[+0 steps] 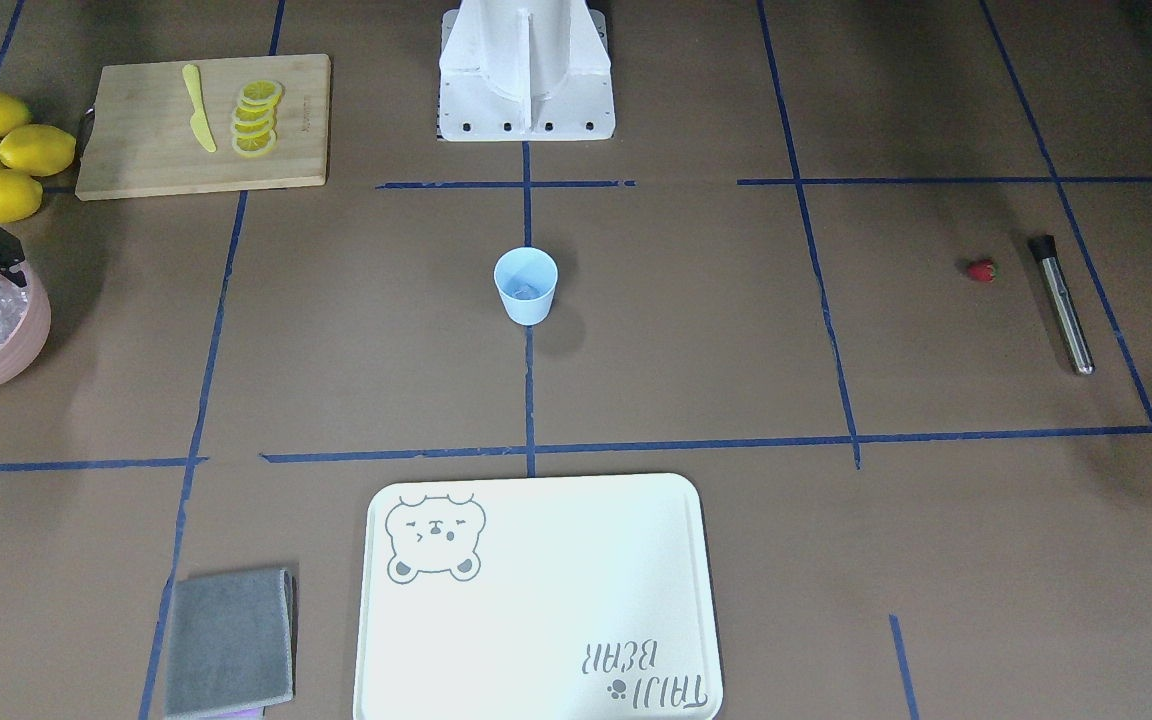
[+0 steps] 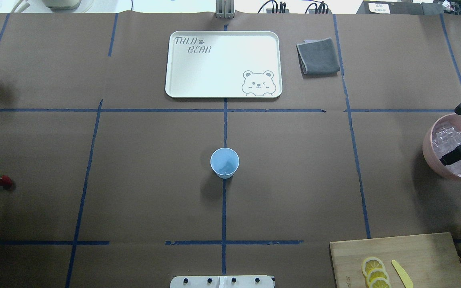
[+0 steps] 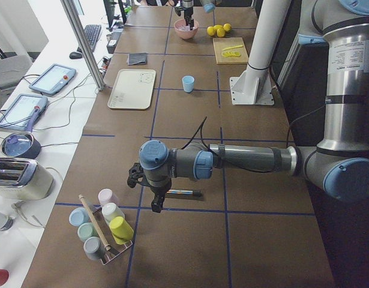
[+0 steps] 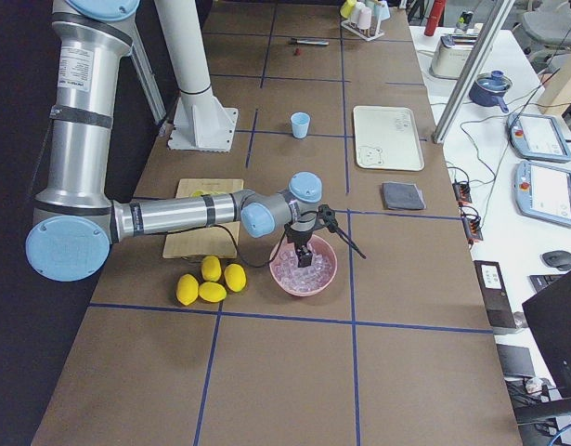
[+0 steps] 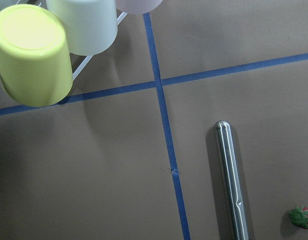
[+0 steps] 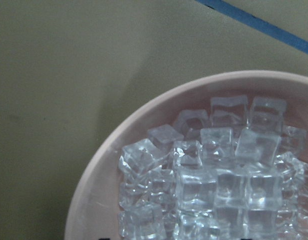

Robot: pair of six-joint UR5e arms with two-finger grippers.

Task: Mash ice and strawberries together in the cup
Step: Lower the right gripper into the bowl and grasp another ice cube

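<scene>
The pale-blue cup (image 2: 224, 162) stands upright at the table's middle; it also shows in the front view (image 1: 526, 285). Something pale lies at its bottom, and I cannot tell what. The ice (image 6: 219, 175) fills the pink bowl (image 2: 428, 148). My right gripper (image 2: 459, 153) is open just above the ice, holding nothing. The strawberry (image 2: 4, 181) lies on the table at the robot's far left, next to a metal muddler (image 5: 231, 180). My left gripper (image 3: 149, 195) hovers above the muddler. It is open.
A white tray (image 2: 222, 64) and a grey cloth (image 2: 318, 56) lie beyond the cup. A cutting board (image 1: 201, 125) carries lemon slices and a yellow knife, with whole lemons (image 1: 6, 160) beside it. A rack of cups (image 5: 33, 50) stands near the left gripper.
</scene>
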